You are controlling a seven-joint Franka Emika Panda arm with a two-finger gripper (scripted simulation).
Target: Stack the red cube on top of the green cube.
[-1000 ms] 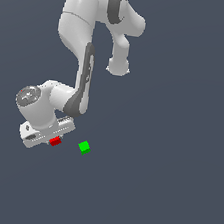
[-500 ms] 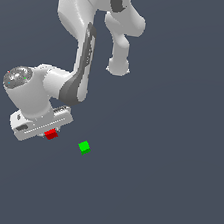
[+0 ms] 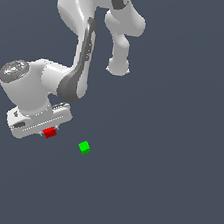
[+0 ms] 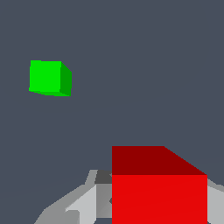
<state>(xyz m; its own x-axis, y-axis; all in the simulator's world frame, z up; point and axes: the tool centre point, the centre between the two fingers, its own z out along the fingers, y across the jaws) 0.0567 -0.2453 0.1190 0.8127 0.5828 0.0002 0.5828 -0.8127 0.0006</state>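
In the exterior view the white Panda arm [image 3: 78,43] bends down from the top of the picture and ends in a broad white hand low on the exterior view's left. The gripper [image 3: 49,131] sits at the lower edge of that hand, and the red cube [image 3: 50,132] shows there as a small red block tucked against the hand's underside, partly covered by the white body above it. The wrist view shows the same red cube [image 4: 159,186] large and close, with pale grey finger parts [image 4: 83,203] reaching up to it on one side and a sliver of grey on the other; the jaws are clenched on the red cube, holding it between them. The green cube [image 3: 84,147] lies by itself on the dark grey tabletop [image 3: 164,182], on the exterior view's right of the gripper and a little lower in the picture, near the red cube but clearly apart from it, with bare surface between the two. In the wrist view the green cube [image 4: 49,78] appears small and further off than the red one, sitting flat with one lit face and one darker side face showing. Whether the red cube touches the tabletop or is lifted clear of it cannot be told.
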